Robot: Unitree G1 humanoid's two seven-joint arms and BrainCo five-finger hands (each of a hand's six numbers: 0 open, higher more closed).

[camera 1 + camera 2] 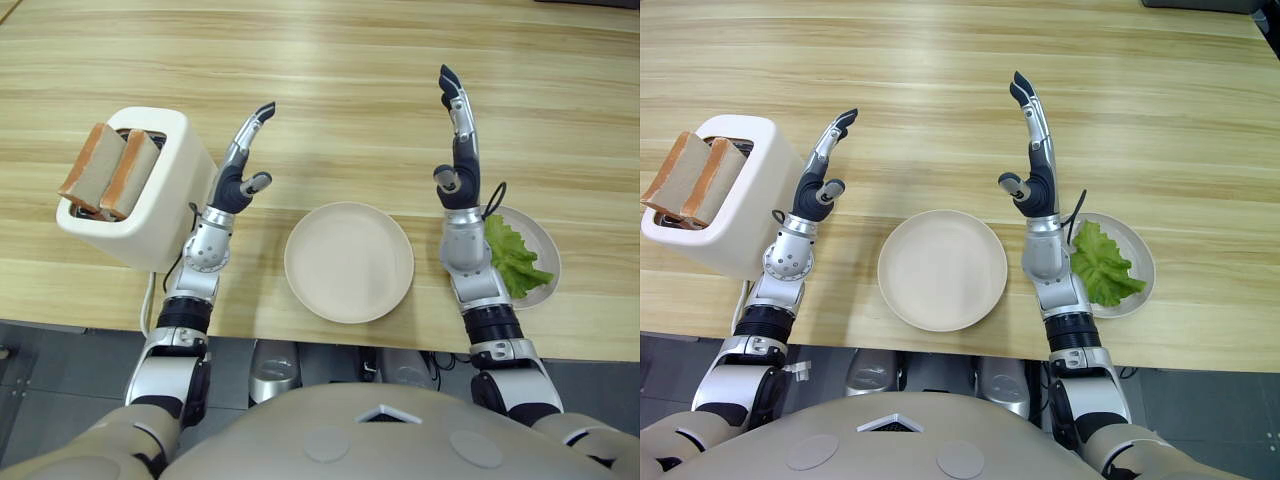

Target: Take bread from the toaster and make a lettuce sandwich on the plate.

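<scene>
A cream toaster (pixel 160 215) stands at the table's left with two slices of bread (pixel 110 170) sticking up from its slots. An empty beige plate (pixel 349 261) lies at the front centre. A lettuce leaf (pixel 514 257) rests on a small dish (pixel 543 245) at the right. My left hand (pixel 243 165) is open just right of the toaster, holding nothing. Between the plate and the lettuce dish my right hand (pixel 457 140) is held with fingers straight and pointing away, empty.
The wooden table (pixel 340 70) stretches bare beyond the hands. Its front edge runs just below the plate and dish. A cable hangs from the toaster (pixel 710 215) over that edge at the left.
</scene>
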